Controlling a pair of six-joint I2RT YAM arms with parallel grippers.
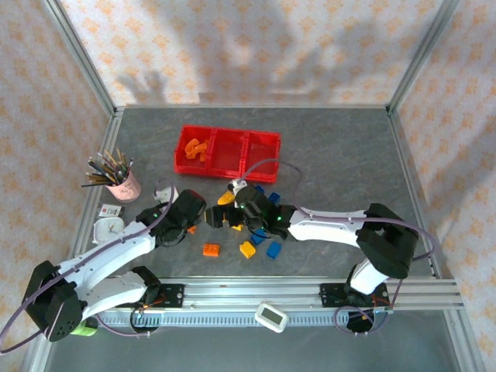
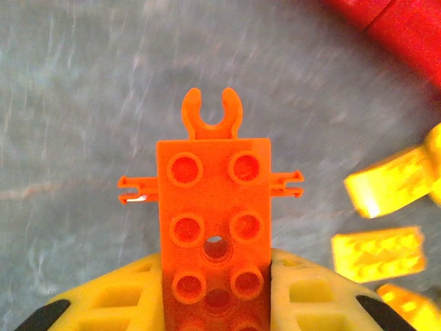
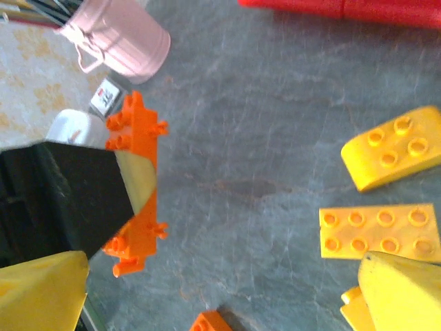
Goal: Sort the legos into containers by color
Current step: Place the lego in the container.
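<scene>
Currently the left gripper (image 2: 217,293) is pinching the middle of the orange clip brick (image 2: 213,196), beside the yellow legos (image 3: 379,231) and short of the red containers (image 1: 225,173). Even with that hold, the brick could swivel or drop in transit. The right gripper (image 3: 220,293), spread wide, is close enough to bump it.

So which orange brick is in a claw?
The long orange brick with side clips, gripped by the left claw; others lie on the table or in the red tray.

Left end effector (image 2: 217,303) seemingly clamped
</scene>
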